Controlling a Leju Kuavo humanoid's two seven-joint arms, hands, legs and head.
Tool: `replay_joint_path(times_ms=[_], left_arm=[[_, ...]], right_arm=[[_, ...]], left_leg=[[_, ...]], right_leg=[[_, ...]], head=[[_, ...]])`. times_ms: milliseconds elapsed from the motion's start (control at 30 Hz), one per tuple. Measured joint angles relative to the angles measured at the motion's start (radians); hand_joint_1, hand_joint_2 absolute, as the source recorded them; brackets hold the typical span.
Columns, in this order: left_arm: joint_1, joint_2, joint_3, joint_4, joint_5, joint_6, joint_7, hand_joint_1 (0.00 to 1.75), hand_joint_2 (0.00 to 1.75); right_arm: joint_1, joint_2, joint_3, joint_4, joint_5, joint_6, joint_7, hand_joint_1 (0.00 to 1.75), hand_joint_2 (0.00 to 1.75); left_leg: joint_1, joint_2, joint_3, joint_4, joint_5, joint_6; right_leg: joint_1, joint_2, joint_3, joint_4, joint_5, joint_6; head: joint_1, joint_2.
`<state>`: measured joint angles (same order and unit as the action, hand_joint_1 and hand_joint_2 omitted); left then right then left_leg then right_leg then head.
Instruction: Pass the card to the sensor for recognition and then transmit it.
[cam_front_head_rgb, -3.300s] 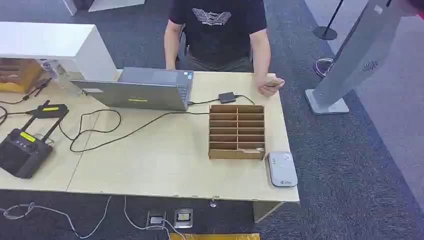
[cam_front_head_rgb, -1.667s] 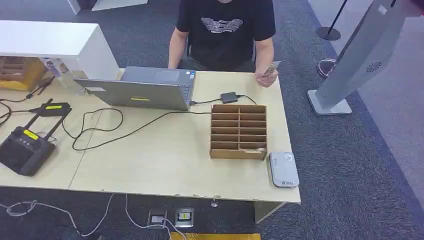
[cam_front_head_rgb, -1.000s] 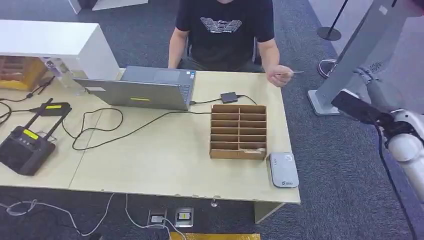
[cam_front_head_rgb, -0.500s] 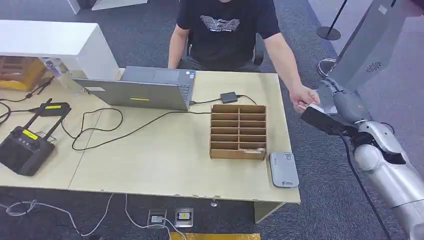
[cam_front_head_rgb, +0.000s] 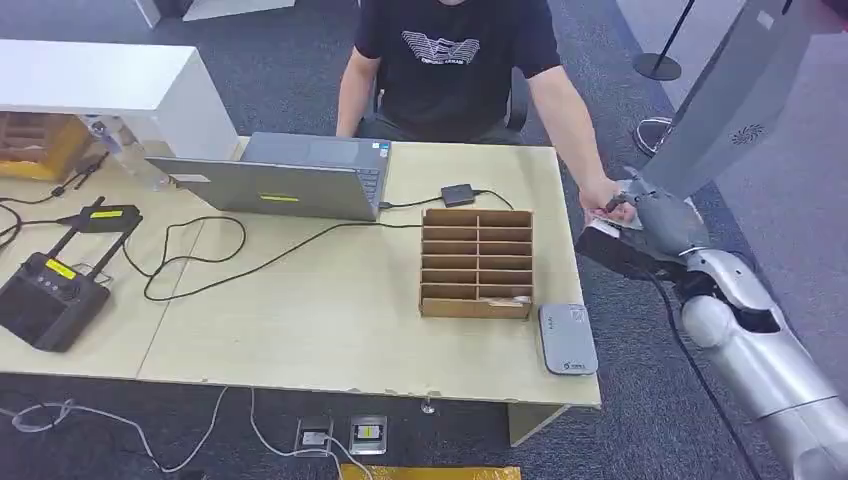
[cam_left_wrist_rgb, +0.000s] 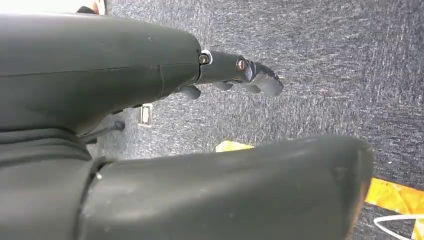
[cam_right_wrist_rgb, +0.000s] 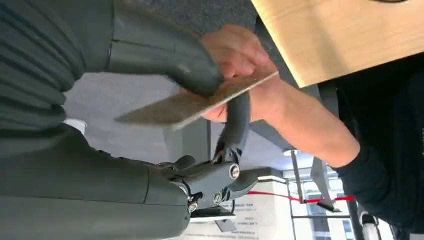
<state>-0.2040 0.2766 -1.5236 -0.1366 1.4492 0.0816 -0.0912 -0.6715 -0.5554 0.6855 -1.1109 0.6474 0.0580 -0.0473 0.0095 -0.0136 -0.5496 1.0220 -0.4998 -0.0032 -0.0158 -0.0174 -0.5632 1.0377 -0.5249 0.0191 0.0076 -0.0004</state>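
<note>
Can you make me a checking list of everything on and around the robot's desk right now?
Surface: wooden table, pale top.
Job's things: card pinched by the right hand while the person's hand holds it too; grey sensor near the table's front right corner.
Clutter: cardboard organizer, laptop, black controller.
Hands: left hand hangs over carpet, holding nothing.
Cables: black cable looping across the table.
Surroundings: person in a black shirt, grey kiosk.

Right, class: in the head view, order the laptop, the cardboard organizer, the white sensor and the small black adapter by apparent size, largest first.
1. Laptop
2. Organizer
3. Sensor
4. Adapter
All lie on the same table, so the order looks safe.
</note>
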Motion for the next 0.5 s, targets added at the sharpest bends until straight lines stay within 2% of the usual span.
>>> replay_joint_path(times_ms=[167,500], left_arm=[[0.000,-0.001,0.000,-0.002,0.001,0.003,0.000,0.00,0.00],[0.000,-0.002,0.000,-0.003,0.005,0.006,0.000,0.00,0.00]], right_arm=[[0.008,0.011,-0.006,-0.020,0.021,0.026,0.007,1.75,1.75],[0.029,0.022,-0.018,-0.042,0.044,0.028,0.013,1.75,1.75]], left_leg=[[0.000,0.000,0.000,0.000,0.000,0.000],[0.000,0.000,0.000,0.000,0.000,0.000]], right_leg=[[0.000,0.000,0.000,0.000,0.000,0.000],[0.000,0.000,0.000,0.000,0.000,0.000]], head=[[0.000,0.000],[0.000,0.000]])
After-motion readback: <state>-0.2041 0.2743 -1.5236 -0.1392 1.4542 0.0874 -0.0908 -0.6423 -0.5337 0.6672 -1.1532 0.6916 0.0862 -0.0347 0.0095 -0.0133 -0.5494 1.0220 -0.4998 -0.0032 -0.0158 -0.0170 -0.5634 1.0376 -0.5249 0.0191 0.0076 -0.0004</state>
